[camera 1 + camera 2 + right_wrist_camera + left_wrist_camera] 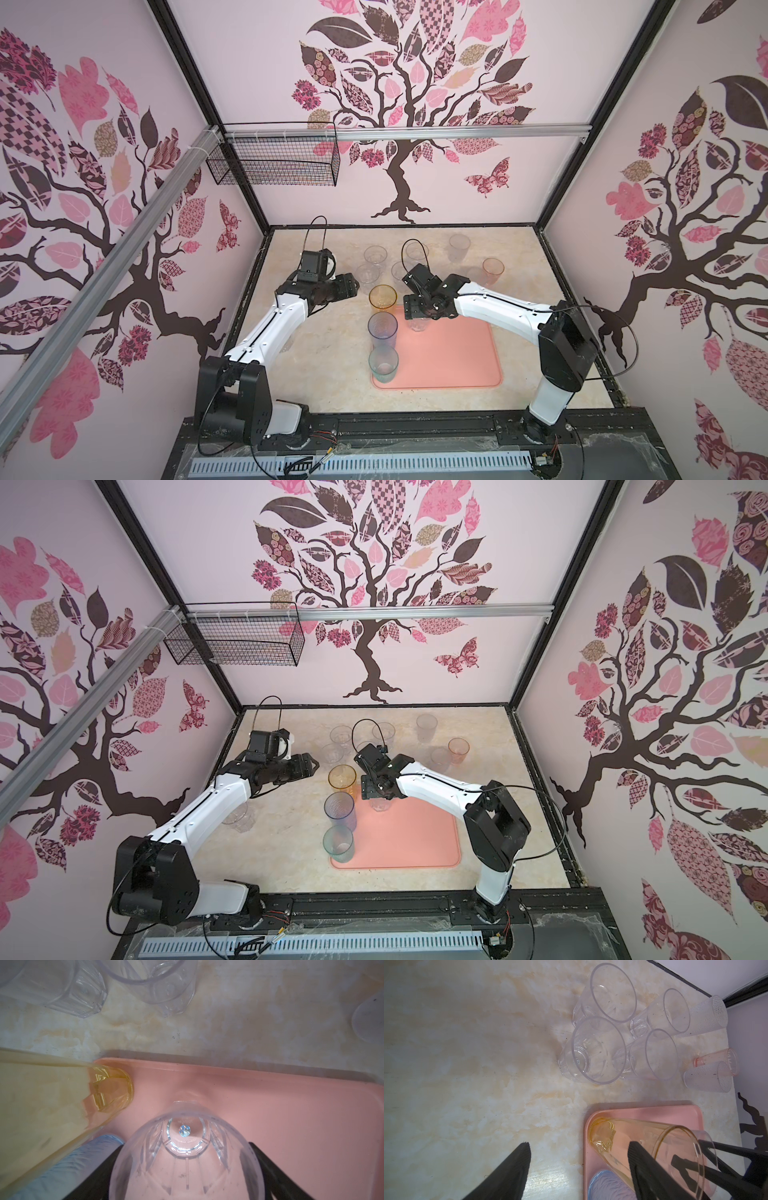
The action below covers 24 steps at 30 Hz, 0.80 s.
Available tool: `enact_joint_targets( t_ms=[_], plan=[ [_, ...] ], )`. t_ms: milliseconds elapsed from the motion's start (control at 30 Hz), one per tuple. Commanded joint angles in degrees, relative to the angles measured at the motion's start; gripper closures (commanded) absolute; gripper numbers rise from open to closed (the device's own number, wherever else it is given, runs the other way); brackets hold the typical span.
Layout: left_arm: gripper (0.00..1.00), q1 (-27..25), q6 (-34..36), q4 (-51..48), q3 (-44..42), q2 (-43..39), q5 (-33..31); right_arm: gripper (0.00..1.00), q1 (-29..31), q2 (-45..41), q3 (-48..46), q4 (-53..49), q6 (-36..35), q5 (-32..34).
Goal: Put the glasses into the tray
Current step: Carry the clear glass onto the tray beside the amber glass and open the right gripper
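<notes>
The salmon-pink tray (453, 361) lies on the marble table. Along its left edge stand an amber glass (382, 296), a blue-grey glass (382, 328) and a teal glass (383, 365). My right gripper (186, 1144) points down over the tray's far left part, shut on a clear faceted glass (187, 1159) whose base is just above the tray. My left gripper (579, 1144) hangs open and empty over the table left of the amber glass (623, 1147). Several clear glasses (375, 254) stand behind the tray. Further right are a frosted glass (459, 246) and a pinkish-orange glass (493, 271).
A black wire basket (274, 162) hangs from the rail on the back wall, high at the left. One more clear glass (239, 817) stands on the table under my left arm. Black frame edges bound the table (519, 257) on all sides.
</notes>
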Motion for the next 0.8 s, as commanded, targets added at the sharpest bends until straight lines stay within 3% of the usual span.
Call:
enact_joint_targets(
  t_ms=[0, 767],
  plan=[
    [0.22, -0.16, 0.90, 0.94, -1.57, -0.29, -0.47, 0.17, 0.24, 2.73, 3.13, 1.18, -0.05, 1.06],
    [0.23, -0.18, 0.82, 0.92, -1.55, -0.42, -1.10, 0.07, 0.38, 7.37, 6.24, 1.04, -0.64, 1.29]
  ],
)
